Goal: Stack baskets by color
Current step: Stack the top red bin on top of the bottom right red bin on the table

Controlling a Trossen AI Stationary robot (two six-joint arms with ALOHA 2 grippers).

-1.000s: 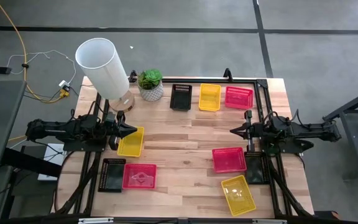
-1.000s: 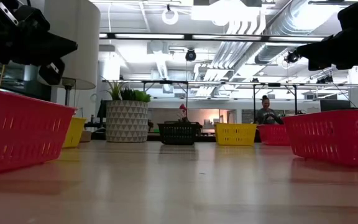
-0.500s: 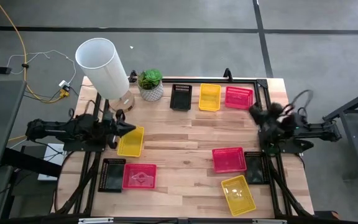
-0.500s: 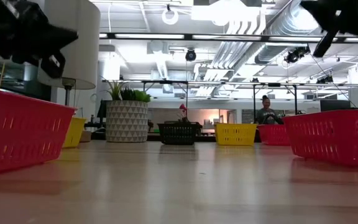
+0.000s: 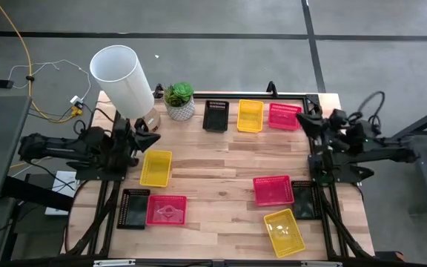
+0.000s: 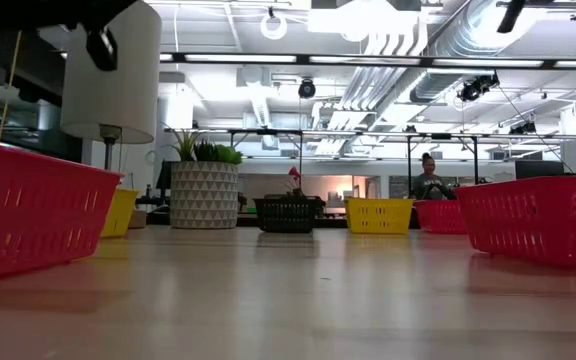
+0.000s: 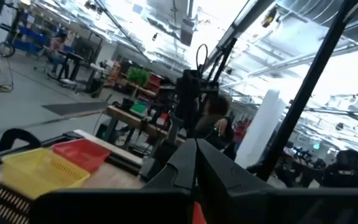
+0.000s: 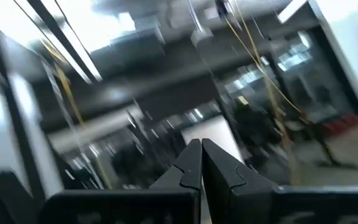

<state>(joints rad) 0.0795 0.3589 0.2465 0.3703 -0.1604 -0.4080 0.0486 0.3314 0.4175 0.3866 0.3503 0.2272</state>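
I see nothing stacked yet: the baskets [image 5: 156,167] lie singly across the table [image 5: 221,159], three along its far edge. My left gripper [image 5: 153,138] and right gripper [image 5: 305,119] are both closed, empty, raised.

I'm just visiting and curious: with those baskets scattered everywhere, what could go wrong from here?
1. The left end effector sits right beside the tall white cylinder; a swing could knock it over.
2. The black basket and pink basket lie side by side, so grabbing one may shove the other.
3. The yellow basket lies near the table's edge.
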